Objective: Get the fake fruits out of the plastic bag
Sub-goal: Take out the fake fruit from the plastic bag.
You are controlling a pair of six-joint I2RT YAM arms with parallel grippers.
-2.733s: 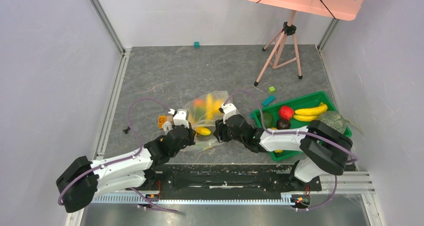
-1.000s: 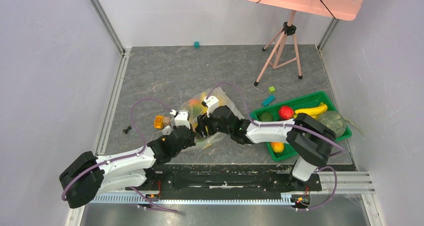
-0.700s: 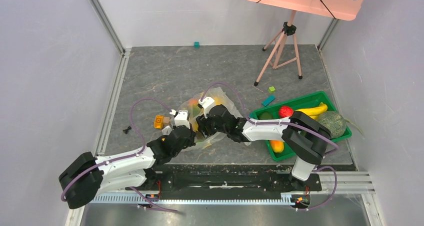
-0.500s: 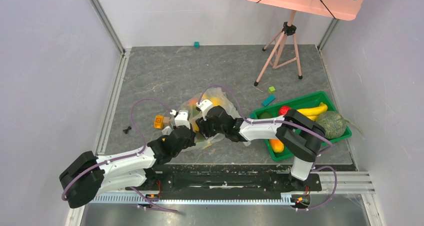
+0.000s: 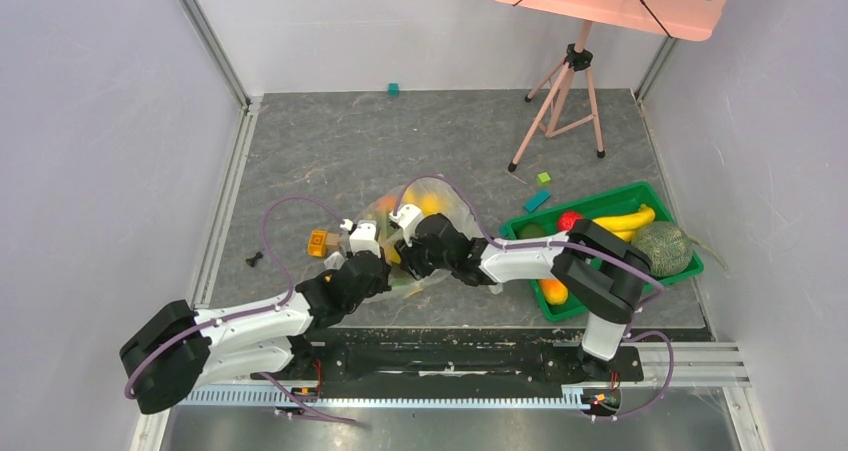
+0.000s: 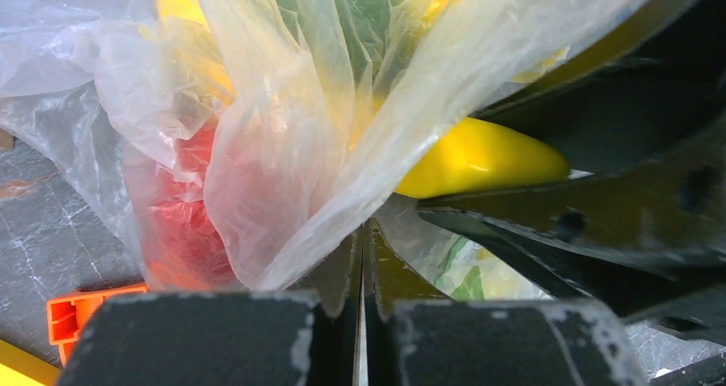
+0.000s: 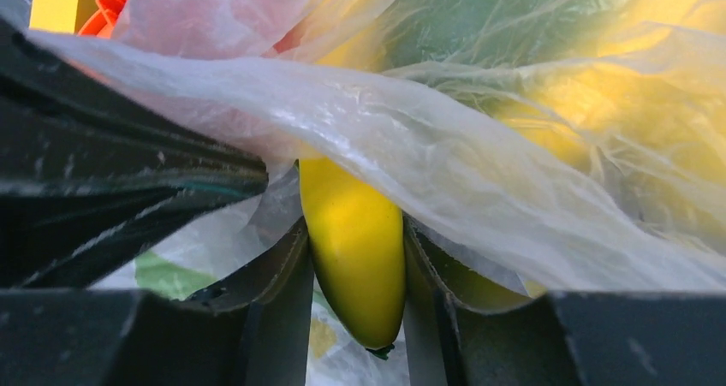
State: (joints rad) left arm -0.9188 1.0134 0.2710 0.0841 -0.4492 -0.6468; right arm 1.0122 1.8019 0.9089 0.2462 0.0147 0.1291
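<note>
Left arm (image 5: pixel 245 323) and right arm (image 5: pixel 520 259): smooth white link shells, bulky rounded black joint housings (image 5: pixel 160 359) at shoulder and elbow, black wrist sections. Thin purple cable (image 5: pixel 264 233) loops off the left arm and runs along its links. The right arm has the same purple cable loop (image 5: pixel 440 179). Small white block (image 5: pixel 362 233) on top near each wrist. Left gripper (image 6: pixel 361 258): matte black angular fingers (image 6: pixel 344 275), body edges scuffed pale grey. Right gripper (image 7: pixel 355 275): same black fingers (image 7: pixel 274 300), chamfered, greyish worn edges.
</note>
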